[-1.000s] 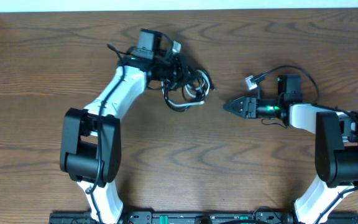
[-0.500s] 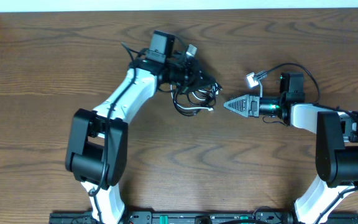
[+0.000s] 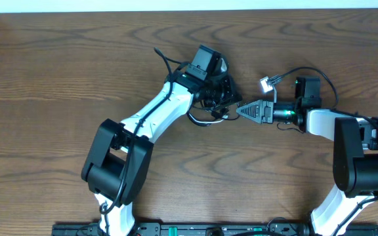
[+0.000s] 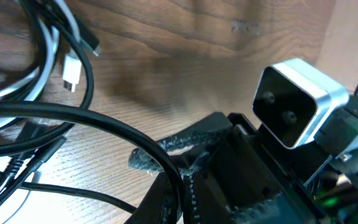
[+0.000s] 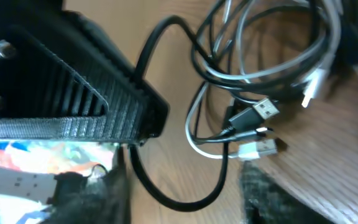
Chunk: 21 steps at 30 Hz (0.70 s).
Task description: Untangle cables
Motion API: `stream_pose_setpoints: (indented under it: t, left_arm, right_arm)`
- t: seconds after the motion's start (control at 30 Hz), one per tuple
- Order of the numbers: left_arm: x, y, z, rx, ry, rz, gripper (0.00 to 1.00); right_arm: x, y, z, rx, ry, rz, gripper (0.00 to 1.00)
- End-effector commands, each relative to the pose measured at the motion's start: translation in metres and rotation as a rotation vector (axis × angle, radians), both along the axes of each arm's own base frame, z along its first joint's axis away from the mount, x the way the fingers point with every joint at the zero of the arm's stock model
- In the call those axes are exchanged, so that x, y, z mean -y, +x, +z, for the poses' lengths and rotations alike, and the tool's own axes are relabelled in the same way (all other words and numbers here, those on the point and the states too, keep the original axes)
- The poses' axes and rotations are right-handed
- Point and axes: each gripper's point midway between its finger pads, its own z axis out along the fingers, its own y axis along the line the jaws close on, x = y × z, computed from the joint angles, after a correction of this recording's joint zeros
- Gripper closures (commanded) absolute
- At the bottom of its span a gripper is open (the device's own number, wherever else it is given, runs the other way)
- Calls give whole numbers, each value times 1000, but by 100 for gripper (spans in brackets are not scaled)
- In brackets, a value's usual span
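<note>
Where both arms meet, slightly toward 12 o'clock from the table's [image 3: 44, 78] middle, we see the cables [image 3: 205, 117] bunched under the left gripper [image 3: 222, 92], clamped shut on them. At their 3 o'clock, the right gripper's [image 3: 243, 109] jaws stand partly apart.

Tangled cables [image 5: 263, 74] (black, white), loosely looped

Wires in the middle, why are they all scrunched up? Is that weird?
Yes. The thin black and white cables are tangled in one messy clump near the middle of the brown wooden table. Their loops cross over each other, and the plug ends poke out loose. Nothing looks broken or spilled.
</note>
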Motion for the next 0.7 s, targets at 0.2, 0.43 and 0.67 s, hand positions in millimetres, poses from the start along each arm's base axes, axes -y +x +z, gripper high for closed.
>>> stream_pose_setpoints:
  t: [0.2, 0.43, 0.67]
  left_arm:
    - [-5, 10, 5, -29, 7, 91, 89]
    - [-10, 10, 2, 3, 30, 56, 55]
    - [-58, 1, -29, -86, 233, 123, 53]
  right_arm:
    - [-13, 0, -15, 1, -90, -6, 86]
    - [-9, 9, -31, 6, -188, -62, 99]
    - [-5, 12, -38, 1, -232, -91, 99]
